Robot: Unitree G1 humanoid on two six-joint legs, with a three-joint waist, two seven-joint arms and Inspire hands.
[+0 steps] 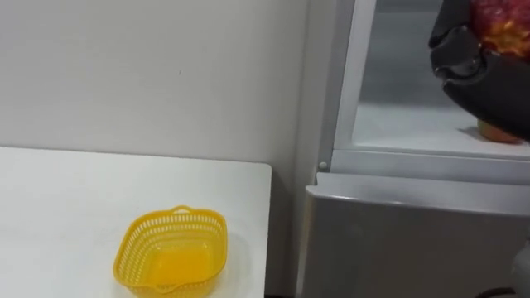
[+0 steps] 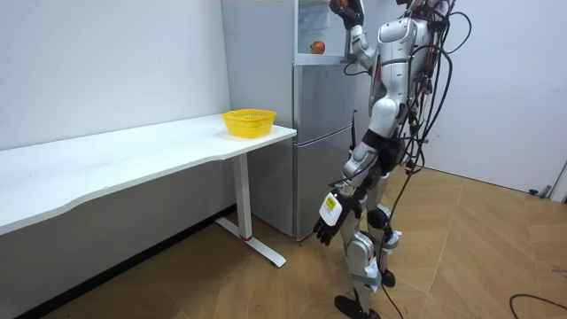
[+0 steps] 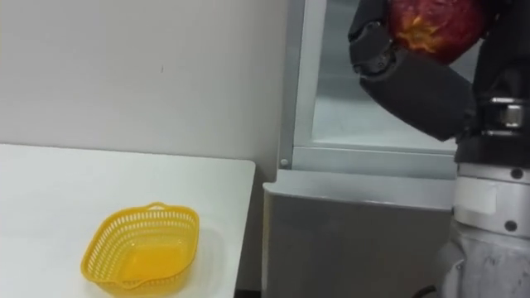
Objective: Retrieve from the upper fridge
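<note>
My right hand [image 3: 414, 79] is raised in front of the open upper fridge compartment [image 1: 389, 91] and is shut on a red, yellow-flecked fruit [image 3: 435, 25]; its dark fingers curl round the fruit's underside. A second, orange-red fruit [image 1: 497, 131] lies on the white fridge shelf [image 1: 414, 124], partly hidden behind that hand. In the room view I stand close to the fridge [image 2: 319, 151] with the right arm lifted to its top, and my left hand [image 2: 330, 221] hangs by my thigh with relaxed fingers.
An empty yellow basket [image 1: 171, 252] stands near the right end of a white table [image 1: 66, 207], which reaches almost to the fridge. The grey lower fridge door [image 1: 397, 240] is closed. A white wall runs behind the table.
</note>
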